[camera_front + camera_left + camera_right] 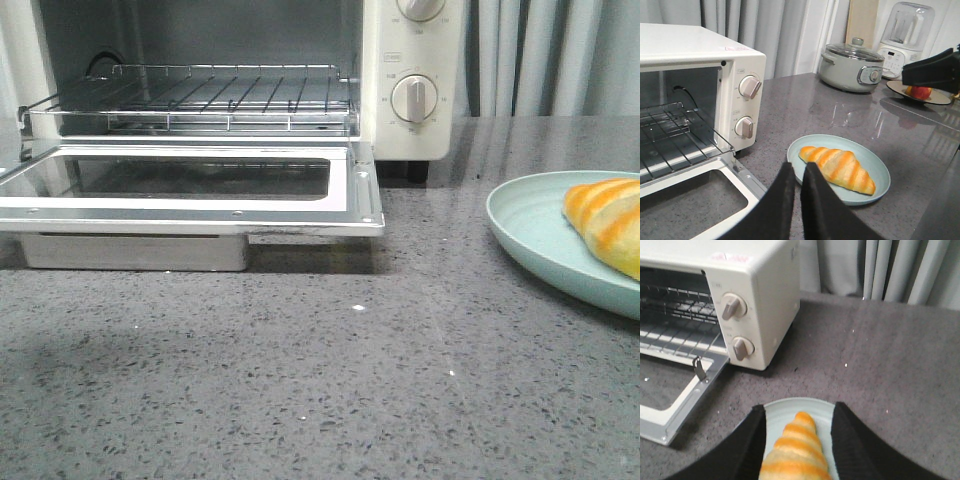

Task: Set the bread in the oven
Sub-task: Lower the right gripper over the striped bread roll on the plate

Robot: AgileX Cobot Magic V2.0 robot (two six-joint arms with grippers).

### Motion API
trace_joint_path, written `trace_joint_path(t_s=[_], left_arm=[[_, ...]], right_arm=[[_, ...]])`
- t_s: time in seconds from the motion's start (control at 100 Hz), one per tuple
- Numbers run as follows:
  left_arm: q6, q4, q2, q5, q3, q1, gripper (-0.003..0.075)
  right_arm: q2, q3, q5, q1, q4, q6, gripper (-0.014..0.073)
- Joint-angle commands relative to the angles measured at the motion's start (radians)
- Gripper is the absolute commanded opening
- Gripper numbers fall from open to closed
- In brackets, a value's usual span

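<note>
The bread (606, 222), a golden-orange striped croissant roll, lies on a pale blue plate (530, 240) at the right of the counter. The cream-white oven (410, 80) stands at the back left with its glass door (200, 190) folded down flat and its wire rack (200, 100) bare. No gripper shows in the front view. In the right wrist view, my right gripper (799, 407) is open, its black fingers framing the bread (796, 450) from above without touching it. In the left wrist view, my left gripper (799, 167) is shut and empty, between the oven door and the plate (880, 172).
The open door juts forward over the grey speckled counter (320, 380). The left wrist view shows a grey pot (850, 67), a white blender (902, 35) and a plate of red fruit (921, 92) at the back, with a black part of the right arm (932, 72) over them. Curtains hang behind.
</note>
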Motion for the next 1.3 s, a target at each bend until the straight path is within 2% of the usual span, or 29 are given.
trace_joint_path(t_s=[0.0,0.25,0.38,0.54,0.72,1.01,1.29], left_arm=[[-0.009,-0.012,-0.012,-0.033,-0.041,-0.01,-0.002],[-0.009,-0.012,-0.012,0.009,-0.078,-0.01,-0.002],[-0.009,-0.012,-0.012,0.013,-0.08,-0.01,-0.002],[-0.009,-0.012,-0.012,0.016,-0.08,-0.01,-0.002],[-0.009,-0.012,-0.012,0.016,-0.08,-0.01,-0.002],[-0.009,-0.012,-0.012,0.012,-0.08,-0.01,-0.002],[-0.009,-0.01,-0.012,0.008,-0.08,-0.01,-0.002]], right_arm=[[0.058,-0.076,0.028,0.0,0.017,-0.008,0.0279],[0.258,-0.259,0.305,0.0,0.039,-0.008,0.0279],[0.368,-0.295,0.414,0.0,0.049,-0.008,0.0281],[0.46,-0.295,0.415,0.0,0.05,-0.008,0.0291],[0.543,-0.295,0.397,0.0,0.063,-0.008,0.0409],[0.654,-0.295,0.344,0.0,0.065,-0.008,0.0413],[0.763,-0.295,0.351,0.0,0.065,-0.008,0.0413]])
